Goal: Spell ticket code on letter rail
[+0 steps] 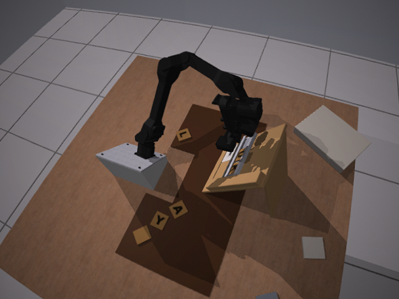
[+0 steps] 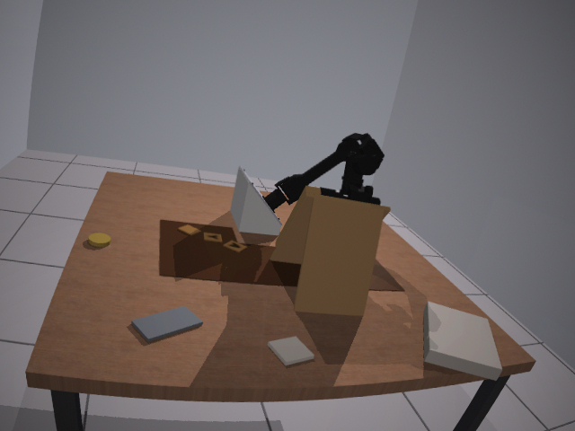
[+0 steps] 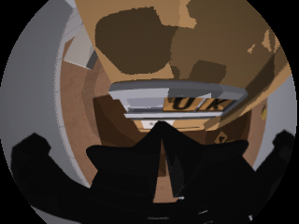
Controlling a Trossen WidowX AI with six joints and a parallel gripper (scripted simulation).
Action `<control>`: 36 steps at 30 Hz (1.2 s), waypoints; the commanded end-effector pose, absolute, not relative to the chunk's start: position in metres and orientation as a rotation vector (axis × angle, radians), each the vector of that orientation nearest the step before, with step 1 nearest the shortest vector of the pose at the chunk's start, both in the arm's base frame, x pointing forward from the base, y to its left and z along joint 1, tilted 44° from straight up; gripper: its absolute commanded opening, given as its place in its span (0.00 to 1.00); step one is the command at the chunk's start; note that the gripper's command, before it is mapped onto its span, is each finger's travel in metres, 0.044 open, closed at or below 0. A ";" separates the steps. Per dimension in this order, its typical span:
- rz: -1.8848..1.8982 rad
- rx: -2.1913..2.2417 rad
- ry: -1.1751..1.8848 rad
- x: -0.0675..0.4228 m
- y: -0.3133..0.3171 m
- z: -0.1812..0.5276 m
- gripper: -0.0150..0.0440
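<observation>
- The hand (image 3: 163,130) has its fingers pressed together with nothing between them; in the wrist view they form one dark wedge pointing at the rail's (image 3: 177,96) lower edge.
- The rail sits on the sloped board (image 1: 257,161) in the middle right of the top view, and the hand (image 1: 226,142) hangs at its upper-left end.
- Two tiles (image 3: 198,104) already sit in the rail, reading U then K in the wrist view, toward its right side.
- The step in hand looks like a push: closed fingers used as a blunt pusher to seat the tiles home.
- To do it well, I would keep the fingertips level with the channel, touch the nearest tile's edge squarely, and press along the rail's line, never across it.
- Push slowly and stop when the tiles meet resistance; the board stands tilted and could shift under a hard shove.
- Loose tiles lie on the table (image 1: 72,204): L (image 1: 183,134) near the arm's base, A (image 1: 178,208), Y (image 1: 159,220) and a blank-faced one (image 1: 141,235) at lower left.
- I cannot read the ticket, so which tile follows cannot be told.
</observation>
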State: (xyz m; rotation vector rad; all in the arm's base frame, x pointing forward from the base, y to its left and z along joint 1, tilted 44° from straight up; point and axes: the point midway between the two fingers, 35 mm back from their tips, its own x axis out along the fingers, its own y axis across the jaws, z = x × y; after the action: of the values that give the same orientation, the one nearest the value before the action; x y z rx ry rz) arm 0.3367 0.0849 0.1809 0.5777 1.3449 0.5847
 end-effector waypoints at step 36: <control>0.595 0.575 1.345 0.352 0.095 0.174 0.25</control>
State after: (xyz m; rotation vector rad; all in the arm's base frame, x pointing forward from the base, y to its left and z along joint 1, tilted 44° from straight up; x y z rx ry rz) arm 0.3499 0.0939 0.1735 0.5720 1.3463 0.5966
